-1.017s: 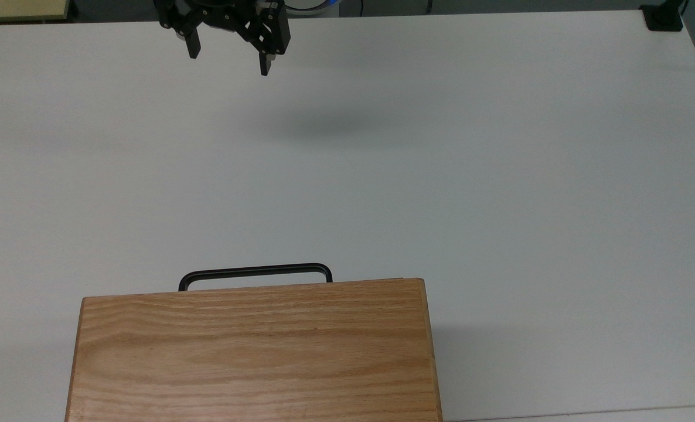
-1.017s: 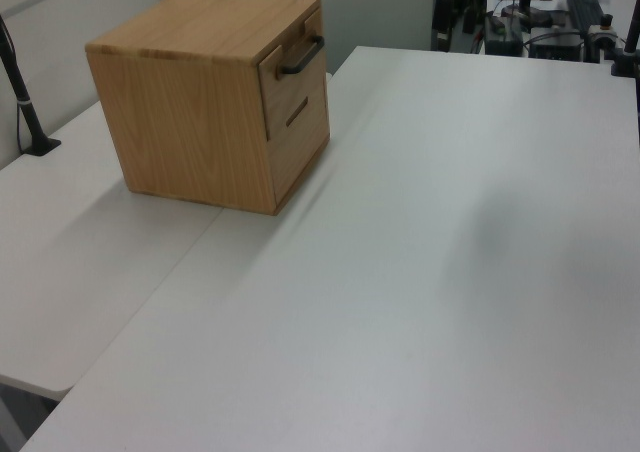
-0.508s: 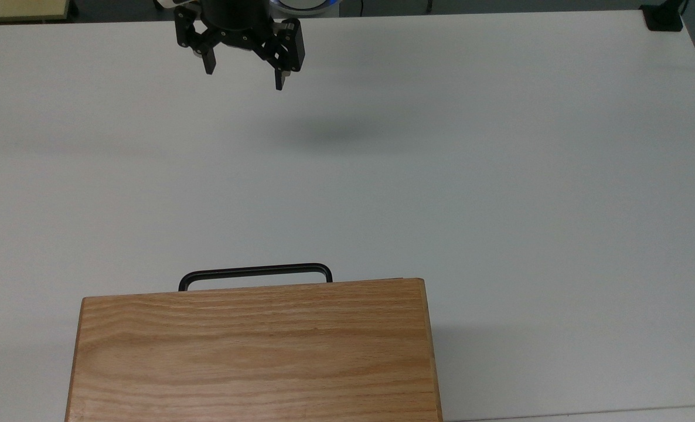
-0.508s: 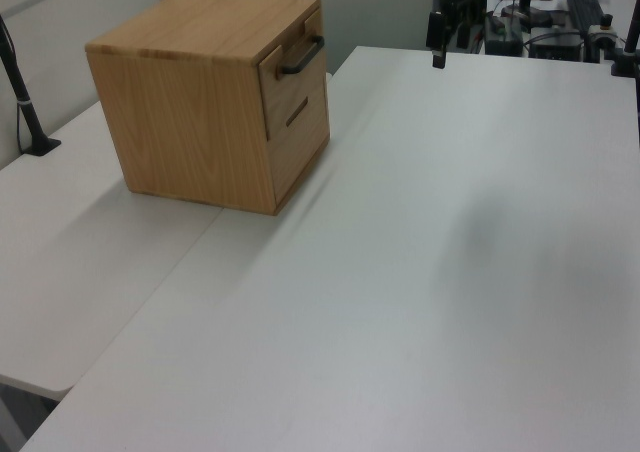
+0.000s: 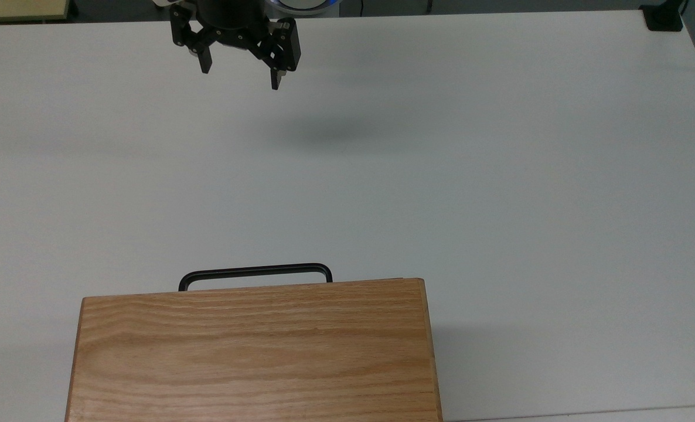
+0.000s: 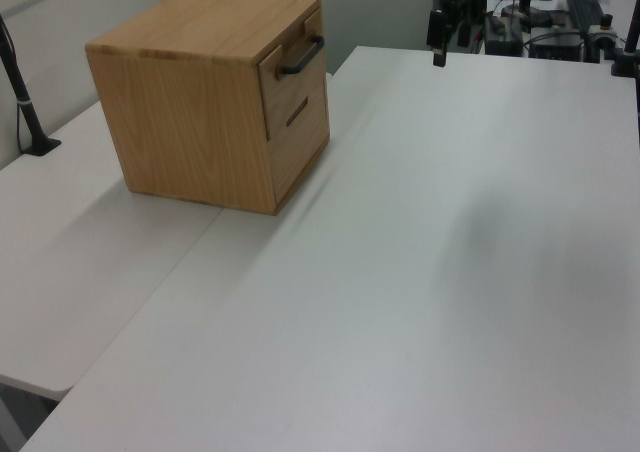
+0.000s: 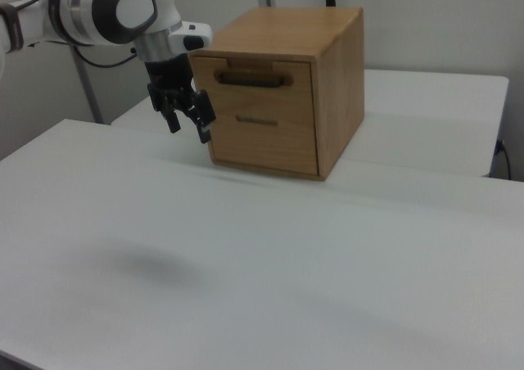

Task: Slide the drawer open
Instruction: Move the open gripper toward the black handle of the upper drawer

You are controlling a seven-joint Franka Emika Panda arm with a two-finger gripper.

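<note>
The drawer [image 7: 291, 92] is the upper one in the front of a light oak cabinet [image 5: 254, 351] and sits pushed in. Its slim black bar handle [image 5: 255, 271] sticks out past the cabinet's front edge in the top view; it shows as handle [image 7: 252, 79] in the right view and handle [image 6: 302, 57] in the left view. My gripper [image 5: 240, 78] hangs open and empty above the white table, far from the handle, near the top view's upper edge. In the right view the gripper [image 7: 189, 132] hovers in front of the cabinet's left corner.
A lower drawer with a small pull [image 7: 256, 122] sits under the upper one. The white table [image 5: 500, 176] stretches wide between gripper and cabinet. A black clamp post [image 6: 25, 102] stands at the left view's left. Cluttered equipment [image 6: 560, 17] lies beyond the table's far end.
Over the last second the gripper came down and right in the top view, toward the cabinet, and slightly lower in the left view. In the last half second it hardly moved. The drawer stayed still.
</note>
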